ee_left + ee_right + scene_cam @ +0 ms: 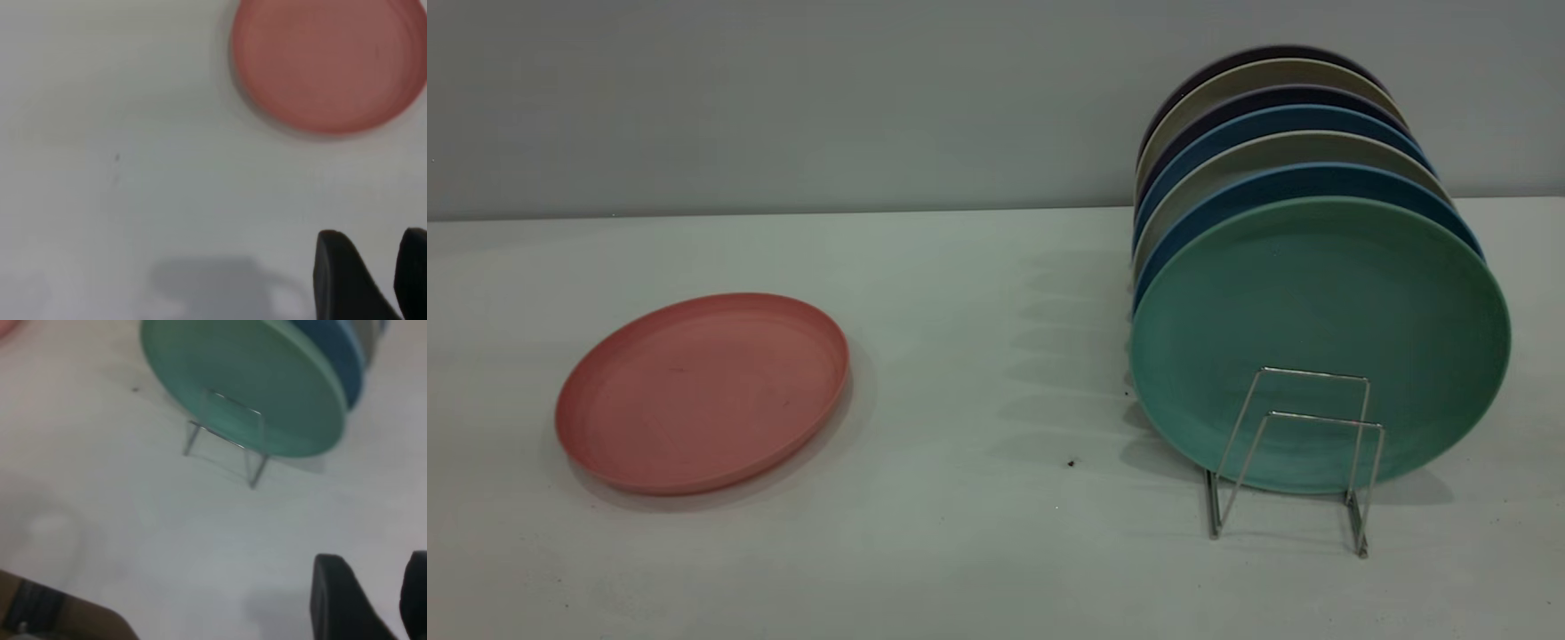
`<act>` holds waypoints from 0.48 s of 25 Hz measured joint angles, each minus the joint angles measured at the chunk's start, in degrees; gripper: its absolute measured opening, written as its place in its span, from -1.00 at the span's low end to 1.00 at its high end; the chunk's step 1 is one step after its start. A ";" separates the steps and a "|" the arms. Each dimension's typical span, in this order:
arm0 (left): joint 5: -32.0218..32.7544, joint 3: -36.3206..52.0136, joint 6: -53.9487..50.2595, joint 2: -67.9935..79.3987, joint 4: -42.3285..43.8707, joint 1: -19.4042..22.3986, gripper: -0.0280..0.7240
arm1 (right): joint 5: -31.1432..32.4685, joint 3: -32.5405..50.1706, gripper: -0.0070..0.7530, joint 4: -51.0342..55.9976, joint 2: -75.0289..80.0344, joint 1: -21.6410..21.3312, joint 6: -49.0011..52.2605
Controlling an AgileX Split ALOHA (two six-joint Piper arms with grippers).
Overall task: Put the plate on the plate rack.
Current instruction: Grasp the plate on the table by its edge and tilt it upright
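1. Above the bare table, the left gripper (370, 267) hangs with its fingers parted and nothing between them; only its two dark fingertips show in the left wrist view. It isn't visible in the exterior view.
2. The right gripper (370, 593) is the same: jaws apart, empty, hovering over table near the rack's front end, also out of the exterior view.
3. Plate (703, 393) lies flat, rim up, on the table's (978, 551) left side, well apart from the left gripper's tips, with a strip of bare table between them in the wrist view (327, 63). No contact.
4. Plate rack (1303, 449) stands on the right side, well apart from the plate. Its front wire loops are free; the teal-green plate (1320, 342) leans upright just behind them, with blue plates (1280, 191) and greyish ones stacked on edge further back.
5. Progress: nothing done yet, I'd say. Plate ungrasped, still on the table. Left to do: reach, grip the rim, lift, carry across, stand it in a front slot.
6. Flat plate, low rim — likely an awkward pickup from the edge.
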 joint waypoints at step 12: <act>-14.81 -4.48 -5.38 30.13 -0.27 4.45 0.08 | -6.37 0.00 -0.31 17.44 15.86 0.00 -18.78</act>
